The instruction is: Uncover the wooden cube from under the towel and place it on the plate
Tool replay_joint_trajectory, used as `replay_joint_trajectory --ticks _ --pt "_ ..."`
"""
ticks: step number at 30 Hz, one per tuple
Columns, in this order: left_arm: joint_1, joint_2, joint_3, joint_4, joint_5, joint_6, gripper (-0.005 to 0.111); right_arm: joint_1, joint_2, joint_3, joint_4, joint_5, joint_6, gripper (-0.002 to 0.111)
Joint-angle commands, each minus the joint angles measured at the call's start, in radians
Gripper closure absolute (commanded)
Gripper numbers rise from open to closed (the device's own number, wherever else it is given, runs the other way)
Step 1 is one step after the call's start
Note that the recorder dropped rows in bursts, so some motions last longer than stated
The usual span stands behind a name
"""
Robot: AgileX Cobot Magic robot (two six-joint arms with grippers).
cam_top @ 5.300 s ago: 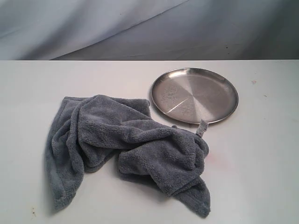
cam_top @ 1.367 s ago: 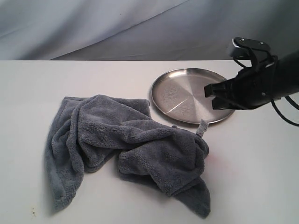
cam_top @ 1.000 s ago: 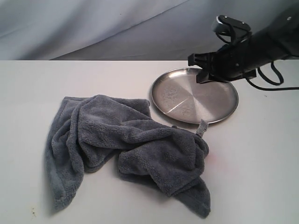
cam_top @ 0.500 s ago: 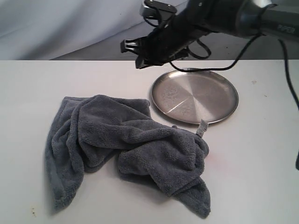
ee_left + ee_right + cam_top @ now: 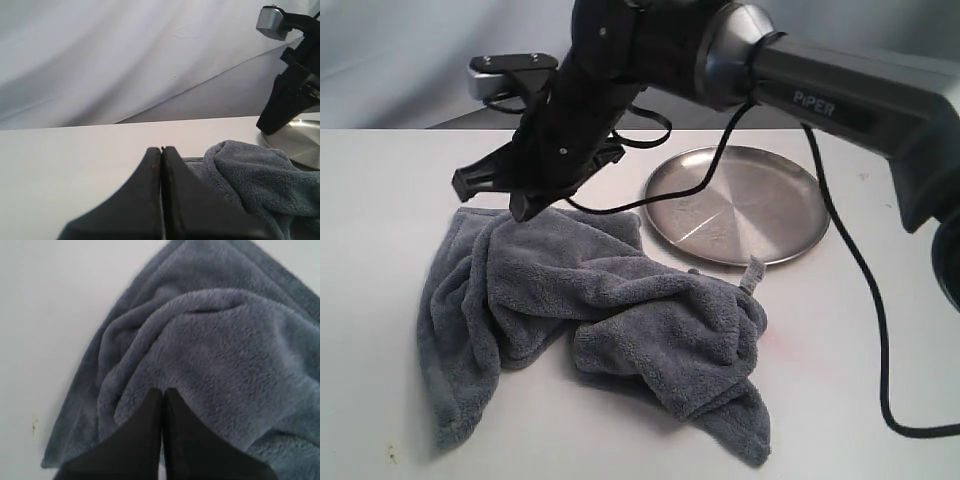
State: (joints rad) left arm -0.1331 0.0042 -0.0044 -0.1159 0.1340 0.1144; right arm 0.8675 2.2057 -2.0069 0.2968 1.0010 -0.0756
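Currently my right gripper hangs at the upper-left edge of the towel, jaws pressed together and pinching nothing. My left gripper is pressed together too. The towel lies crumpled across the lower left and centre of the exterior frame, with the plate just beside it at upper right. I cannot see the wooden cube.

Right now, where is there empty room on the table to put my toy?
Bare table lies right of the towel, in front of the plate, and along the left edge beside the towel. It is crowded where towel meets plate, and the right gripper hangs over the towel's far corner.
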Motion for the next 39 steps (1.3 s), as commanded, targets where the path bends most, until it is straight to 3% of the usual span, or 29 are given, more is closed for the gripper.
replay_joint_trajectory --ticks 1,8,16,21,30,39 --pt "-0.005 -0.004 0.004 -0.002 -0.002 -0.003 0.107 0.071 -0.011 -0.008 -0.1 0.107 0.008 0.108" --pt "-0.005 -0.004 0.004 -0.002 -0.002 -0.003 0.107 0.185 -0.026 -0.001 -0.215 0.22 0.031 0.108" --pt "-0.005 -0.004 0.004 -0.002 -0.002 -0.003 0.107 0.269 -0.049 0.04 -0.27 0.22 0.065 0.108" --pt "-0.005 -0.004 0.004 -0.002 -0.002 -0.003 0.107 0.3 -0.135 0.23 -0.304 0.202 0.095 0.108" --pt "-0.005 -0.004 0.004 -0.002 -0.002 -0.003 0.107 0.298 -0.386 0.693 -0.297 -0.055 0.163 0.108" --pt "-0.005 -0.004 0.004 -0.002 -0.002 -0.003 0.107 0.29 -0.588 1.026 -0.53 -0.17 0.406 0.108"
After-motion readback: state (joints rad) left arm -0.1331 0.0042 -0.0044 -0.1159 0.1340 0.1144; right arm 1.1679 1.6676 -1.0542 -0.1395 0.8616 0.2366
